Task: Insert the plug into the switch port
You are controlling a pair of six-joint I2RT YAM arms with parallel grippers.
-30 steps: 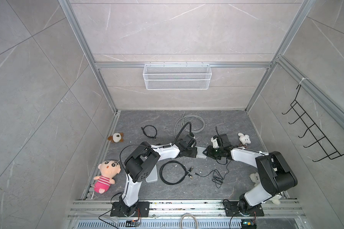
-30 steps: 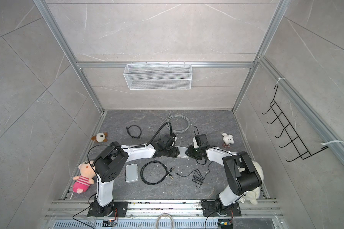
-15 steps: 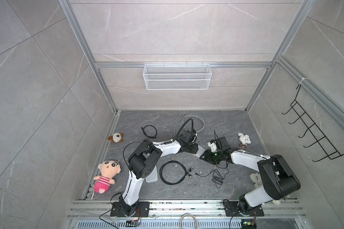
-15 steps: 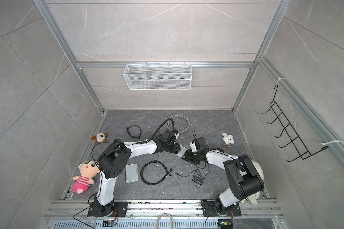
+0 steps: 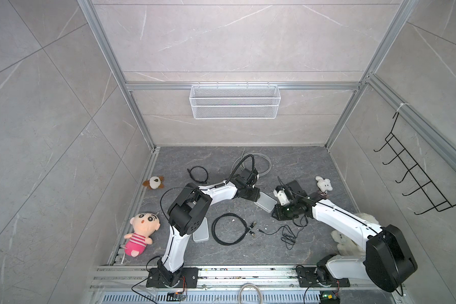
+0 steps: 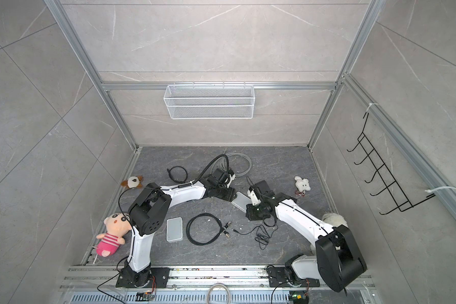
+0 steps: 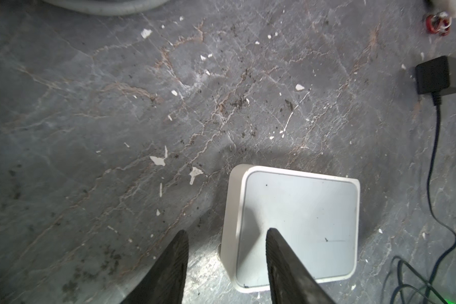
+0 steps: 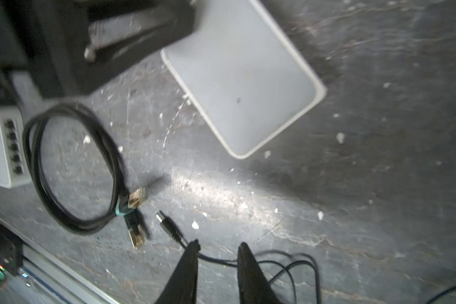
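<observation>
The switch [image 5: 267, 202] [image 6: 241, 201] is a flat white box lying on the grey floor between my two grippers; its ports do not show. My left gripper [image 7: 227, 234] is open, with one finger above the switch [image 7: 298, 223] and the other over bare floor beside its edge. The plug [image 8: 166, 223] is a small black barrel on a thin black cable, lying loose on the floor [image 5: 259, 230]. My right gripper [image 8: 219, 246] hovers just behind the plug, open by a narrow gap, and the thin cable [image 8: 216, 259] runs under that gap.
A second white box [image 8: 3, 147] [image 5: 200, 233] with a row of ports lies by the left arm. A coiled black cable [image 8: 71, 168] with gold connectors is beside the plug. A black adapter [image 7: 442, 76], a grey cable coil [image 5: 258, 163] and plush toys [image 5: 141, 231] are around.
My right gripper has swung away from the switch toward the front, over the thin cable, and its jaws have narrowed. The left gripper has shifted slightly at the switch's edge.
</observation>
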